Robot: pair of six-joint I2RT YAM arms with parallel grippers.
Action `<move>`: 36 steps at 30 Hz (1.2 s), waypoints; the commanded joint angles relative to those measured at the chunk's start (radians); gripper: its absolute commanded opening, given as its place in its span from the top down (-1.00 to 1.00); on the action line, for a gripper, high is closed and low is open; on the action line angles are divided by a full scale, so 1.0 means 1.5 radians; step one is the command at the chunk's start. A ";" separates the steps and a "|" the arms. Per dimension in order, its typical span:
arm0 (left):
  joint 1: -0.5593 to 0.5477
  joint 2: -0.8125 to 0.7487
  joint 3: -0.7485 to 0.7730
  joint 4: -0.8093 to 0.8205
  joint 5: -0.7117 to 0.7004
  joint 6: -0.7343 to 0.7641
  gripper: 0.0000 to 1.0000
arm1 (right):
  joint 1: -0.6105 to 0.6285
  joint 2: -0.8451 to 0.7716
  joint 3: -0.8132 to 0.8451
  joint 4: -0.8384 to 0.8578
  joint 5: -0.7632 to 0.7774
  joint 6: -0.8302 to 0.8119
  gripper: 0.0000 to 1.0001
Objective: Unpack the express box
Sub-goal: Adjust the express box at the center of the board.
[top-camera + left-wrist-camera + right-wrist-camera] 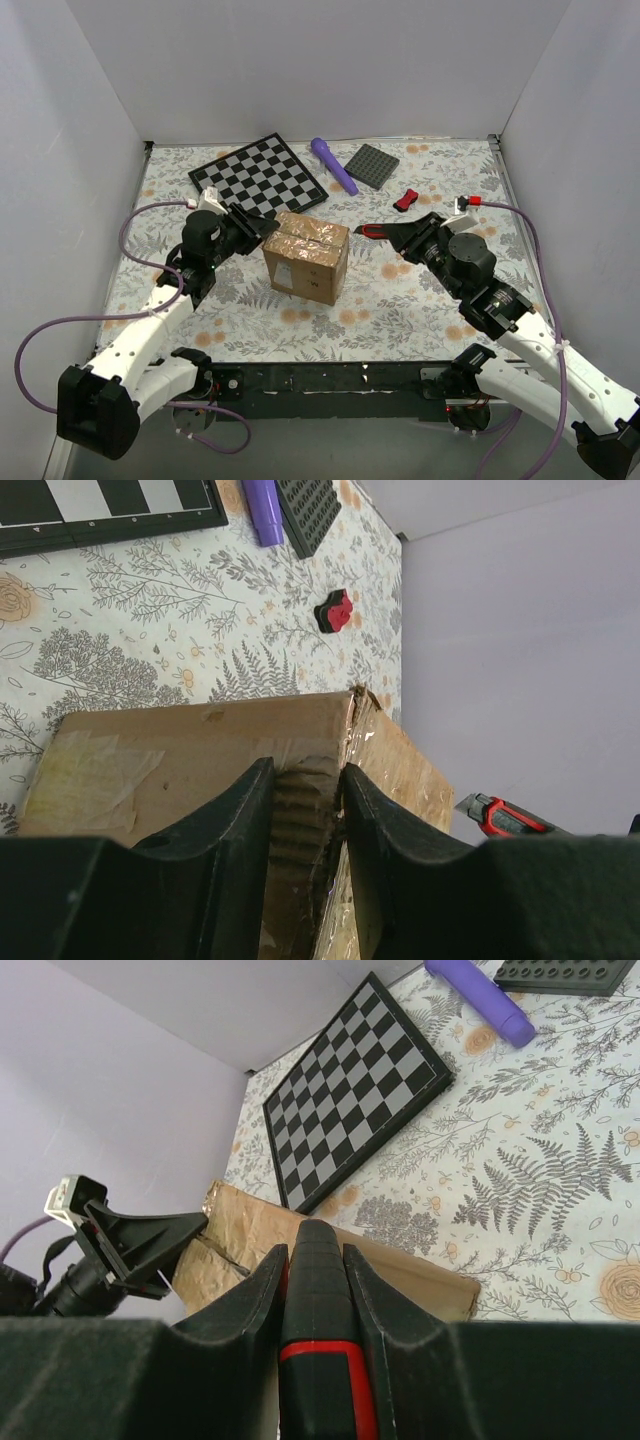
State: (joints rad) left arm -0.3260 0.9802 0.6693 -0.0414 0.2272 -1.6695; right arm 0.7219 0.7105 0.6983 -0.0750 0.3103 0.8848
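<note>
The express box (307, 257) is a small brown carton with shiny tan tape, standing mid-table with its flaps down. My left gripper (262, 228) is at its upper left corner. In the left wrist view its fingers (240, 810) straddle a corrugated cardboard edge of the box (180, 770) and press on it from both sides. My right gripper (405, 238) hovers just right of the box, shut on a black-and-red utility knife (375, 231) whose blade tip points at the box top. The knife handle (318, 1360) fills the gap between the right fingers, above the box (250, 1225).
A chessboard (257, 175) lies behind the box at the left. A purple cylinder (334, 165), a flat dark grey studded plate (373, 165) and a small red-and-black object (405, 199) lie behind it at the right. White walls enclose the flowered table on three sides.
</note>
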 commanded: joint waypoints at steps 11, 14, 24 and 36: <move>-0.118 -0.047 -0.016 0.002 -0.196 -0.077 1.00 | 0.000 0.016 0.038 0.014 -0.046 0.091 0.97; -0.124 -0.055 -0.026 0.000 -0.206 -0.086 1.00 | 0.000 -0.001 0.034 0.006 -0.040 0.091 0.97; -0.147 -0.127 -0.086 -0.011 -0.260 -0.143 1.00 | 0.001 -0.033 0.049 -0.047 0.013 0.052 0.97; -0.184 -0.124 -0.087 -0.002 -0.295 -0.177 1.00 | 0.001 0.004 0.054 -0.005 0.004 0.065 0.97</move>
State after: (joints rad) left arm -0.5823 0.7994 0.5449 -0.0410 -0.2058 -1.9007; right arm 0.7219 0.7147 0.7238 -0.1638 0.2901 0.9730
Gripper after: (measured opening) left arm 0.267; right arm 0.314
